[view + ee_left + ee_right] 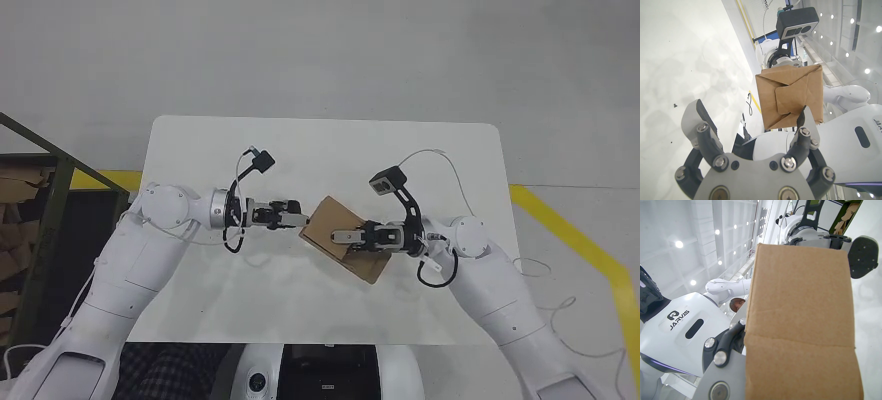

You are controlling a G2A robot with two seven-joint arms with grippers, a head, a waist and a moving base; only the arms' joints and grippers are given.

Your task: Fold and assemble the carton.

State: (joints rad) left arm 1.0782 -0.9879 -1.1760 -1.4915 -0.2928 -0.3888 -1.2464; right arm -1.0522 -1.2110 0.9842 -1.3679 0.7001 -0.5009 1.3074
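The carton (791, 85), held above mid-table (200, 150) by the right gripper (336, 237) clamped on its wall, has one end's flaps interlocked, the wide-open, empty left gripper (751, 106) beside it; the other end likely remains.

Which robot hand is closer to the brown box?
The right. The right gripper is holding the box by its side. The left gripper is open just beside the box's folded end, not gripping it.
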